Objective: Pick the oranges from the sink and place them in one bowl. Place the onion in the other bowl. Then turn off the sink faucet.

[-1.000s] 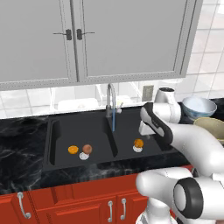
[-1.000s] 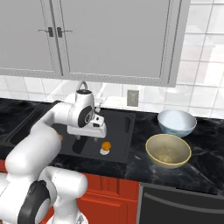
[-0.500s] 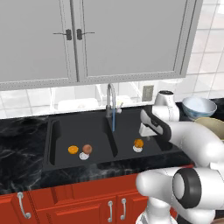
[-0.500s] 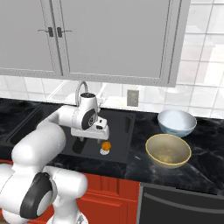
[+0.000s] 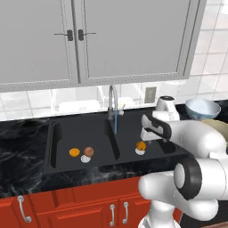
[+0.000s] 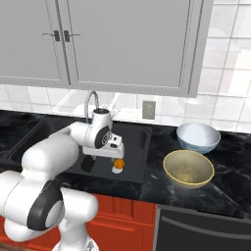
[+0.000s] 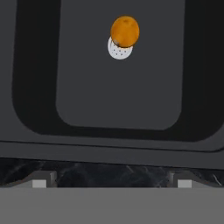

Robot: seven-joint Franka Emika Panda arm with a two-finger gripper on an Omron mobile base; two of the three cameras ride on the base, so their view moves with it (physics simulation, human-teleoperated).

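Gripper [image 7: 112, 183] jaws spread fully, empty, touching nothing, apparently above the sink [image 7: 35, 109] edge; orange [image 7: 125, 31] lies well clear.

Grey wall cabinets [image 5: 89, 40] with dark handles [image 5: 74, 34] hung closed above a black marbled bench [image 5: 22, 147]. Red base cabinets [image 5: 67, 207] carried silver handles [image 5: 112, 214]. A wall socket [image 5: 150, 93] sat on the white-tiled backsplash [image 6: 230, 98]

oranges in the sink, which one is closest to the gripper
The orange in the right basin, lying against that basin's drain, just below the open gripper. The other orange lies in the left basin beside the onion.
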